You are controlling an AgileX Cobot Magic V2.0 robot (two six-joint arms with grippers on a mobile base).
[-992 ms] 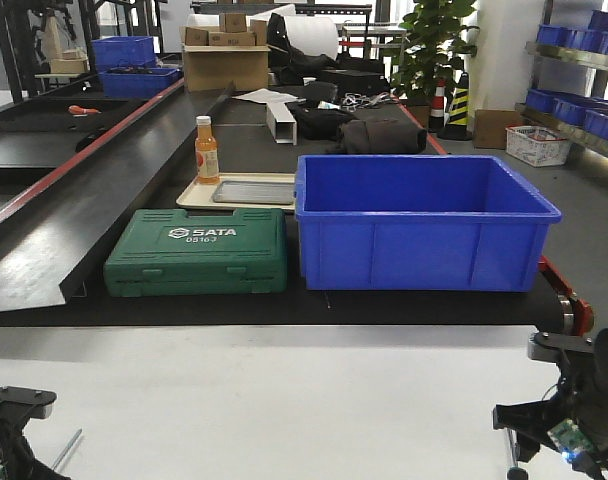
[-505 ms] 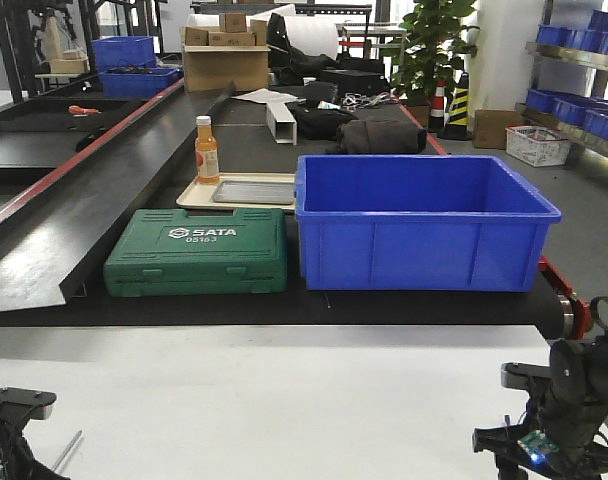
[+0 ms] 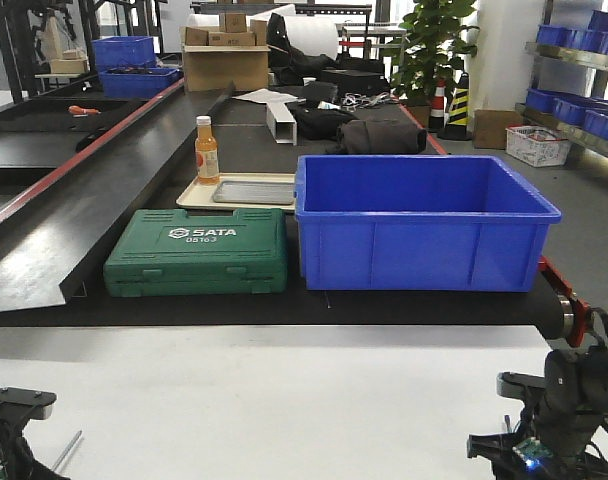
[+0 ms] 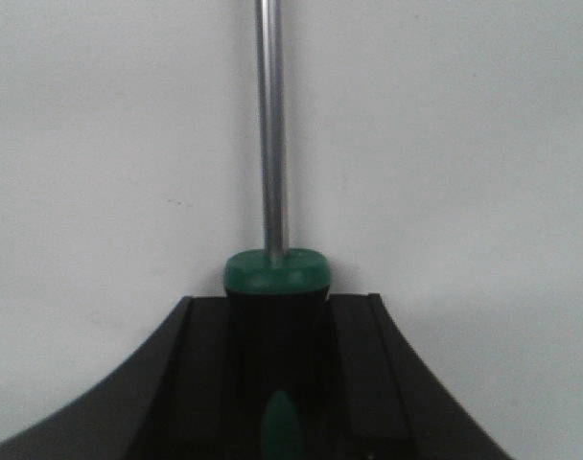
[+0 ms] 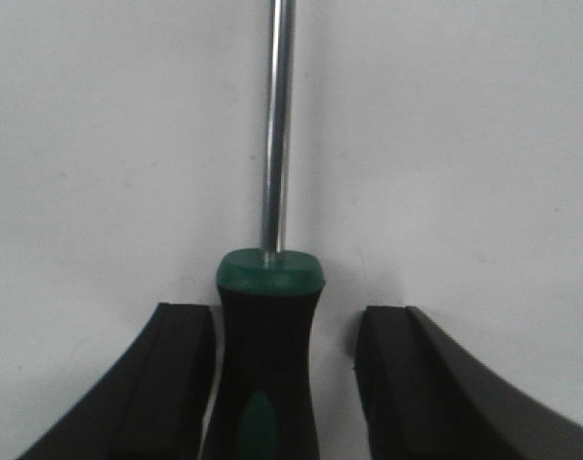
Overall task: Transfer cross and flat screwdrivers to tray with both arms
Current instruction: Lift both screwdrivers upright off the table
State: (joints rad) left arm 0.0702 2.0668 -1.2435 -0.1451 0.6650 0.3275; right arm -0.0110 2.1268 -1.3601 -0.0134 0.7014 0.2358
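Screwdriver on white surface, handle clamped in our left gripper jaws. Second screwdriver sits between parted right gripper jaws, and we see gaps either side. Tray well apart.

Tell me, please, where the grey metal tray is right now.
In the front view, the grey tray lies on the cream tray, behind the green toolbox, between the bottle and the blue crate.

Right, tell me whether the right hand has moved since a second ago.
Yes: the right hand has dropped and shifted left, judged against the blue crate.
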